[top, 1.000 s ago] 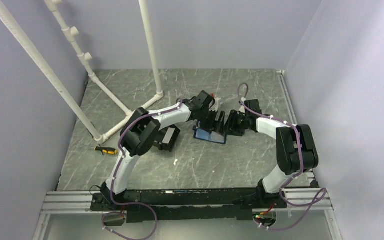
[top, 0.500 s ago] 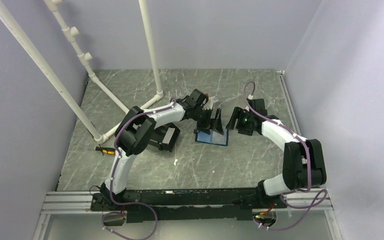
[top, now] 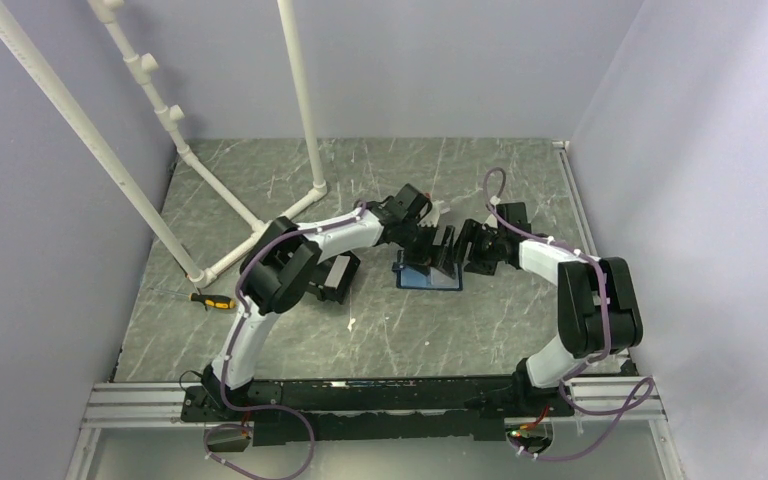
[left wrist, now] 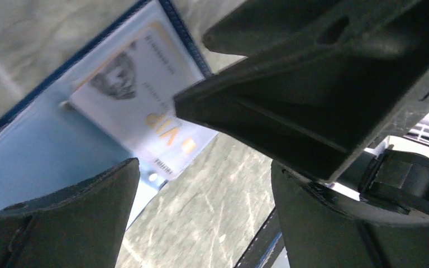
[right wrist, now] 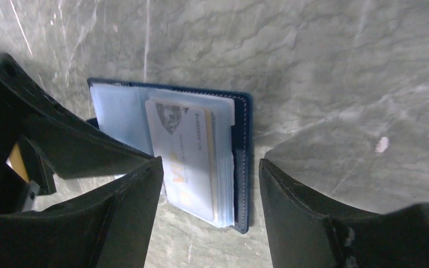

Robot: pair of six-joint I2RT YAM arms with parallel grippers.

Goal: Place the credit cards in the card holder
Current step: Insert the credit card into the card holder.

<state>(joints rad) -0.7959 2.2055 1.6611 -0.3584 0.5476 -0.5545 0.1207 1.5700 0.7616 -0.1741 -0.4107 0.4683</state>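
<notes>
Two arms meet over the card holder (top: 428, 277), which lies open on the table (top: 380, 330) mid-scene. The left gripper (left wrist: 162, 151) hovers at its left and the right gripper (right wrist: 209, 167) at its right, both with jaws wide and holding nothing. One pale credit card (right wrist: 187, 162) rests flat on its open inner face

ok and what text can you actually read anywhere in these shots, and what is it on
"VIP": orange letters on the pale card, which lies on the open card holder.
Small print along the pale card's edges: too blurred to read.
Nothing else in the three views carries readable text.
</notes>
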